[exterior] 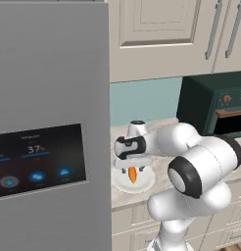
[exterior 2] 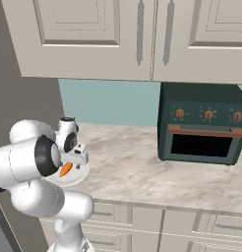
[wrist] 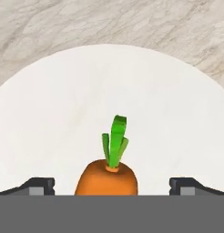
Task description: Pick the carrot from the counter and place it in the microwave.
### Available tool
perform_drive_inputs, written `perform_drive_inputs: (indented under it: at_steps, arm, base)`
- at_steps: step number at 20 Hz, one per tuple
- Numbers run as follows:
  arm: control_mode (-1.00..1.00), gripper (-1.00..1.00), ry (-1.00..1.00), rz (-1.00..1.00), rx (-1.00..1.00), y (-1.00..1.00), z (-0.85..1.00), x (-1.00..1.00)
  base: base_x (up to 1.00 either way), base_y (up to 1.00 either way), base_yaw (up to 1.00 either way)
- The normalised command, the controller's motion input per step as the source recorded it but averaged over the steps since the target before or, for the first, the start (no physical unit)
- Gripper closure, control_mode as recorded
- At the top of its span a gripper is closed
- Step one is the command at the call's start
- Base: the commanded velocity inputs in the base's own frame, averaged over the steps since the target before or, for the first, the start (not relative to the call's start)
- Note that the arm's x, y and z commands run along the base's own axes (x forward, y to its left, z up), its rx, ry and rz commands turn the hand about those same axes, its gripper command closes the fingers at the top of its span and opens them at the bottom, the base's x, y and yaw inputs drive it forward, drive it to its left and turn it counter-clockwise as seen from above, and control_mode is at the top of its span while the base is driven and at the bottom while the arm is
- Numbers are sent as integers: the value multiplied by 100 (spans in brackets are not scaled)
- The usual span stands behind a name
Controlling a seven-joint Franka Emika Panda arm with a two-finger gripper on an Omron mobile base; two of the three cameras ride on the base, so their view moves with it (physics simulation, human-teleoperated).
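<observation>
The small orange carrot with its green top lies on a white plate on the beige marble counter. My gripper hangs just above it, open, one fingertip on each side and a clear gap to the carrot. From the base cameras the carrot peeks out under the hand, over the plate near the counter's left front edge. The microwave is out of view.
A dark green appliance with round knobs stands at the back right of the counter. A tall grey fridge walls off the left side. Cream wall cabinets hang above.
</observation>
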Motion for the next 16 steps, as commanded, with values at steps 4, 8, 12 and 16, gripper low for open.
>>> perform_drive_inputs:
  at_steps: [4,8,12,16]
  arm:
    - [-100,-100,3,-2,0,0,-28,3]
    - [-100,100,6,-5,0,0,-16,-2]
    - [-100,100,1,-5,0,0,-12,0]
    - [-100,100,0,0,4,-16,27,-2]
  base:
    - [0,0,0]
    - [0,0,0]
    - [0,0,0]
    - [0,0,0]
